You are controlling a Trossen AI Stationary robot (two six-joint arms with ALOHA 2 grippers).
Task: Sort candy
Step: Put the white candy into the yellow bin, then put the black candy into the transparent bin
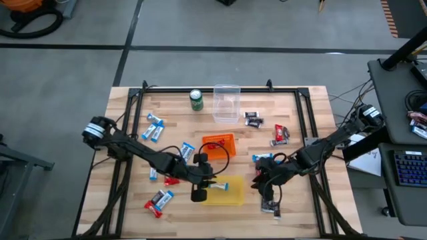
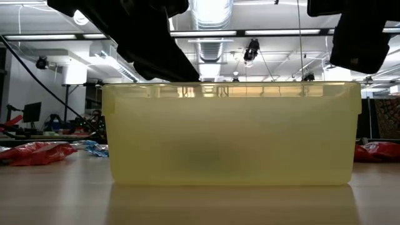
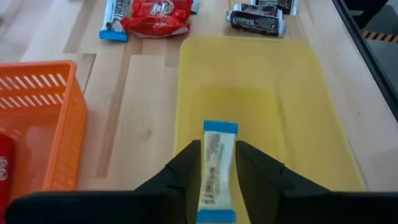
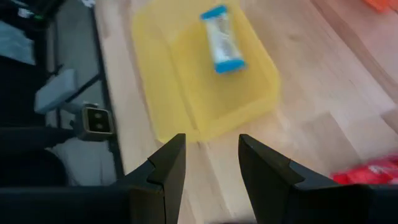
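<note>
yellow bin (image 3: 323, 93): blue-and-white candy (image 3: 216, 168) | orange bin (image 3: 43, 112): red candy (image 3: 5, 174)

The only wording I can read sits on the red candy wrapper (image 3: 157, 15) in the left wrist view — white "KitKat" lettering, seen upside down, on the table past the far end of the yellow bin (image 3: 261, 74).

The blue-and-white candy bar (image 3: 216, 171) between the left gripper's fingers carries a band of small print along its pale middle — too fine for me to make out. The dark candy wrapper (image 3: 258, 20) beside the red one shows pale markings, also unreadable. At the left edge of that view, a second red wrapper (image 3: 5, 171) inside the orange basket (image 3: 43, 118) shows a fragment of white lettering; I cannot read it.

The high, low and right wrist views give me no legible text.
</note>
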